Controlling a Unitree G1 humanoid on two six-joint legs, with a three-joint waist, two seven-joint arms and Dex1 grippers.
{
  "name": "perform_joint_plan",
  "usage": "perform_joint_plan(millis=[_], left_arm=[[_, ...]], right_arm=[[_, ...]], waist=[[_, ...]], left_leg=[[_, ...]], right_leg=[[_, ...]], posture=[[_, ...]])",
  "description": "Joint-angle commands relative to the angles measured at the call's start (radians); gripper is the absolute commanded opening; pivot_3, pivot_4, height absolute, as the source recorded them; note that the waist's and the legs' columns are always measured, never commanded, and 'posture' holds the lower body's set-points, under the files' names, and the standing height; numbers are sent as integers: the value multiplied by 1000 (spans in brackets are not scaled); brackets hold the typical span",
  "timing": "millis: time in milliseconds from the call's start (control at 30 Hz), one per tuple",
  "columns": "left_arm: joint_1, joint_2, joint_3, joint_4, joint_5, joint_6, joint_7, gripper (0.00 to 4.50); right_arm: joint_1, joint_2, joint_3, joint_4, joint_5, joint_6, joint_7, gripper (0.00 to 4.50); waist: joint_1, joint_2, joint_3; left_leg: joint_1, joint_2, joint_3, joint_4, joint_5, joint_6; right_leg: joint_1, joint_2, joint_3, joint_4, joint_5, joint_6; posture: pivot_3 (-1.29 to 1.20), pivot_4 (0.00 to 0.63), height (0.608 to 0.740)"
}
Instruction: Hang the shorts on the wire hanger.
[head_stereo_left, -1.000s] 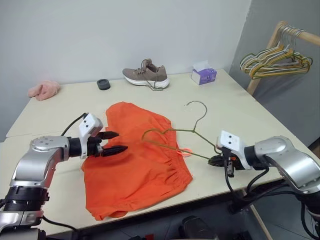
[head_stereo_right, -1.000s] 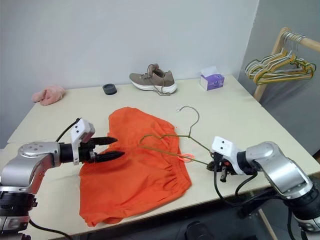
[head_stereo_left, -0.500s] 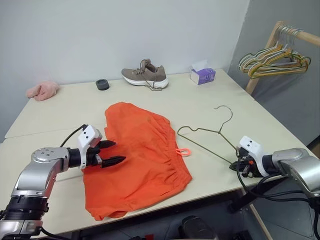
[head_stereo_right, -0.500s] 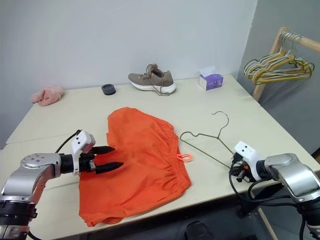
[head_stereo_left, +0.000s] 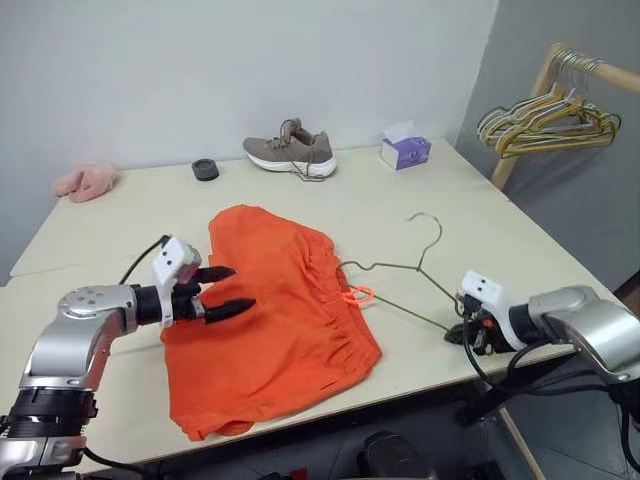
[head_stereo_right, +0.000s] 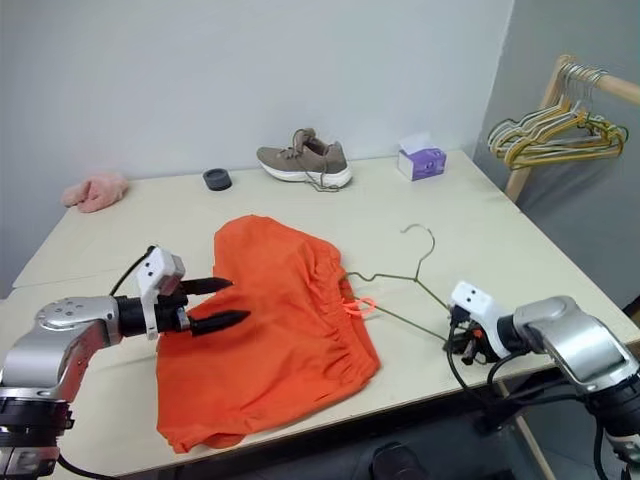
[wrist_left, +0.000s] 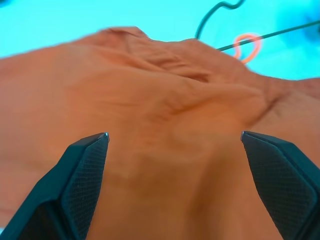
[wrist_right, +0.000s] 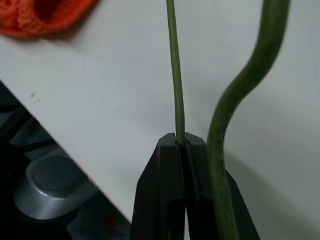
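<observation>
A pale desk (head_stereo_left: 120, 210) stands against a grey wall. The orange shorts (head_stereo_left: 270, 320) lie flat on it, long axis running from the far side toward the near edge. The left pincer (head_stereo_left: 228, 290) hovers spread over their left edge. The right pincer (head_stereo_left: 462, 335) is pressed together, pinching the wire hanger (head_stereo_left: 395, 270), whose hook points to the far side, its corner at the drawstring loop (head_stereo_left: 357, 295).

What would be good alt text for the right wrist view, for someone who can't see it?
Two black gripper fingers pinch a thin olive-green wire hanger over a pale table. A bright orange fabric edge of the shorts shows in one corner.
</observation>
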Motion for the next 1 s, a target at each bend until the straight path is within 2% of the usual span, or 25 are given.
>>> perform_joint_plan(millis=[33, 500, 833, 1000], left_arm=[[-36, 12, 47, 36, 14, -41, 31, 4473], [-74, 5, 56, 103, 32, -111, 79, 4473], [-91, -5, 38, 124, 44, -139, 81, 4473], [-89, -6, 33, 120, 50, -153, 75, 4473]], right_arm=[[-30, -6, -12, -41, 20, -9, 14, 0], [-53, 0, 58, -166, 5, -36, 3, 0], [-107, 71, 82, 38, 10, 41, -30, 0], [-171, 66, 40, 110, 64, 66, 31, 0]], waist=[[2, 0, 0], [5, 0, 0], [4, 0, 0], [3, 0, 0]], left_leg=[[0, 0, 0, 0, 0, 0], [-2, 0, 0, 0, 0, 0], [-2, 0, 0, 0, 0, 0], [-1, 0, -1, 0, 0, 0]], right_leg=[[0, 0, 0, 0, 0, 0], [-2, -1, 0, 0, 0, 0], [-1, -1, 0, 1, 0, 0], [-2, -1, 0, 2, 0, 0]], posture=[[-318, 0, 740], [-317, 0, 740], [-315, 0, 740], [-298, 0, 740]])
